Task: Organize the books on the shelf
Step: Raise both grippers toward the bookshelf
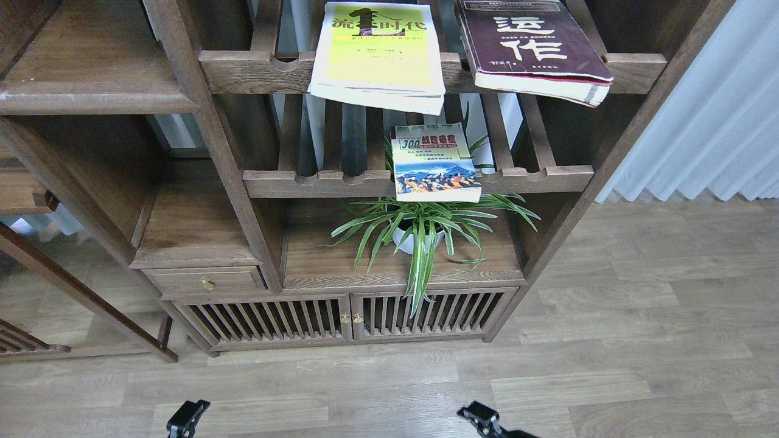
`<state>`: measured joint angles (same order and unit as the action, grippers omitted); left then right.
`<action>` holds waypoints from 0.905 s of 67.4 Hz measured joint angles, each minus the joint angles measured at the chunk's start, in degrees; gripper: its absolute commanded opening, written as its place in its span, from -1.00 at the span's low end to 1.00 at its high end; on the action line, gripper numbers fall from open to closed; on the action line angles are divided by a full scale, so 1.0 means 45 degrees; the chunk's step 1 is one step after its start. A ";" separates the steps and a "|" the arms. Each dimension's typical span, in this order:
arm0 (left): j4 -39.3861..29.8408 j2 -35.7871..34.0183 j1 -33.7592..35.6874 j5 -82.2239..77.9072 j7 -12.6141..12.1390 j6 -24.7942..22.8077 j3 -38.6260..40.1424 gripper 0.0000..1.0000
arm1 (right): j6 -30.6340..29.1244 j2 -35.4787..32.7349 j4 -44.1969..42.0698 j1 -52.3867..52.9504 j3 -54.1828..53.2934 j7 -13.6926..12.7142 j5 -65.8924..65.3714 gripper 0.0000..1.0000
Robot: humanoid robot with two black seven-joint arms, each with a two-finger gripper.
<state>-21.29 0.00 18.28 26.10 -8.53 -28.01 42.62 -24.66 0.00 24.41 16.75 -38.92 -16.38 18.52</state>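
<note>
Yellow-green book (378, 55): lay flat on the upper slatted rack (243, 70), its near edge hanging over the scalloped rail.
Maroon book (532, 45): lay flat on the same rack, to the right of the yellow-green one, near corner jutting past the rail.
"300" book (433, 163): lay on the lower slatted rack (535, 179), overhanging its front rail above the potted plant (420, 228).
Shelf (91, 67): dark solid board at far left, well apart from all three books.
Left end effector (187, 417): low at the near edge over the floor (639, 340); fingers apart or together, I cannot tell.
Right end effector (479, 417): also low and near; spread not discernible.
</note>
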 measured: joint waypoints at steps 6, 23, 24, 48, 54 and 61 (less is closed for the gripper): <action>-0.0005 0.0000 0.0001 -0.0006 0.0003 0.0000 -0.0014 0.99 | -0.0099 0.0000 0.0017 0.0000 -0.0001 0.0021 0.0033 1.00; -0.0010 0.0000 0.0049 -0.0029 0.0026 0.0003 -0.0271 0.99 | -0.0723 0.0000 -0.0055 0.0065 0.0013 0.0057 -0.0067 1.00; -0.0010 0.0000 0.0058 -0.0027 0.0026 0.0003 -0.0272 0.99 | -0.0727 0.0000 -0.0055 0.0071 0.0018 0.0071 -0.0073 1.00; -0.0039 -0.0001 -0.0075 -0.0050 -0.0012 0.0004 -0.0403 0.99 | -0.0750 0.0002 -0.0010 0.0944 -0.0171 0.0197 -0.0110 1.00; -0.0033 0.0000 -0.0169 -0.0058 -0.0016 0.0004 -0.0436 0.99 | -0.0749 -0.0001 -0.0017 0.0582 -0.0477 0.0266 -0.0078 1.00; 0.0010 -0.0001 -0.0234 -0.0059 -0.0002 0.0004 -0.0447 0.99 | -0.0749 -0.0001 0.0000 0.0392 -0.0715 0.0292 -0.0062 1.00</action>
<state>-21.24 0.00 17.23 25.84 -8.54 -27.99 40.61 -28.02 0.00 24.41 18.51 -42.14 -15.07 18.24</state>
